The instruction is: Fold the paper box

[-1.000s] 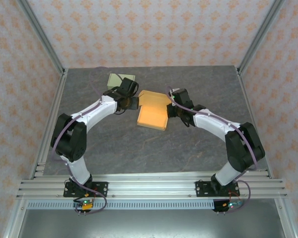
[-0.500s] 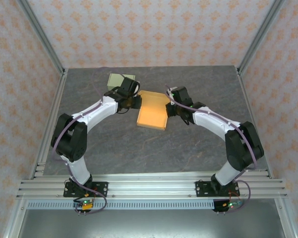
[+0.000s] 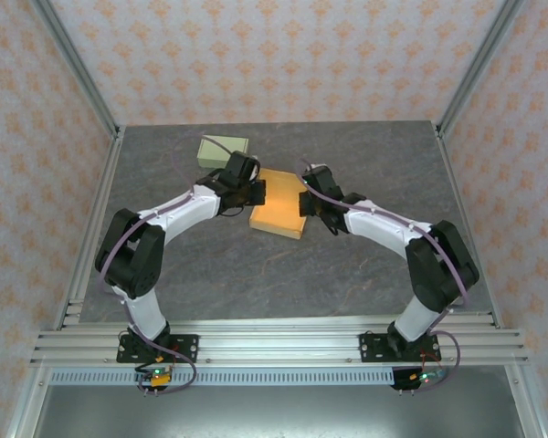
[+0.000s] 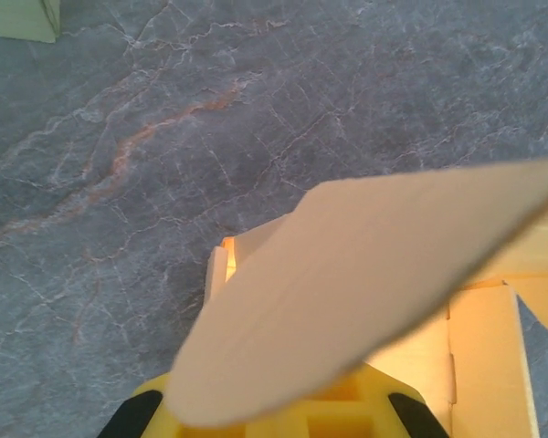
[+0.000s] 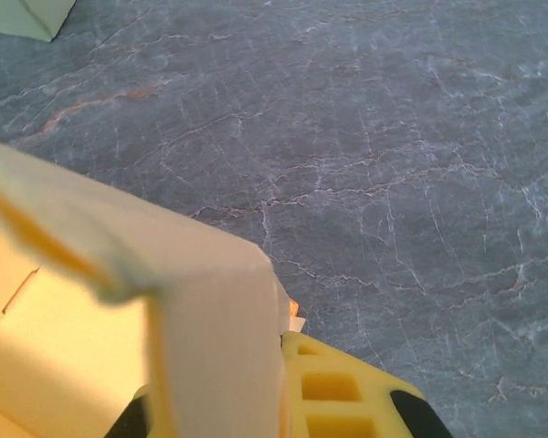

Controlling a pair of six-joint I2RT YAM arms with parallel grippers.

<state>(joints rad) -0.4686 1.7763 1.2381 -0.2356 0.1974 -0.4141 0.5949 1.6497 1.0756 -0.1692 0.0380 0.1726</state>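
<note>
The orange-yellow paper box [image 3: 276, 212], partly opened, lies on the grey marbled desk [image 3: 256, 274] approx mid-width, in the far half, btwn the two wrists. From the top view it reads as a flattish rectangle, long axis near-to-far w/ a slight tilt.

L arm [image 3: 178, 212] reaches in from the left. L jaws sit at the box's far-left corner, closed tight on a pale card flap [image 4: 365, 274]. In the L wrist view that flap sticks up & out from the yellow finger pads [image 4: 283, 422] at the bottom, blurred, covering much of the box. A brighter inner panel [image 4: 479, 365] shows at lower right.

R arm [image 3: 384, 228] comes in from the right. R jaws are at the box's right edge, far end, also closed tight, pinching a raised side panel [image 5: 210, 310]. In the R wrist view the panel stands just left of the yellow pad [image 5: 333, 392], touching it. Its upper edge is blurred. The box's inner face [image 5: 64, 365] shows lower left.

A small pale green box [image 3: 224, 148] rests on the desk farther back, just beyond the L wrist & apart from the orange one. Green box corner [image 4: 14, 16] shows top-left in the L wrist view, likewise green corner [image 5: 23, 16] in the R wrist view.

Pink patterned walls [image 3: 283, 55] surround the desk. An aluminium rail [image 3: 274, 347] runs along the near edge.
</note>
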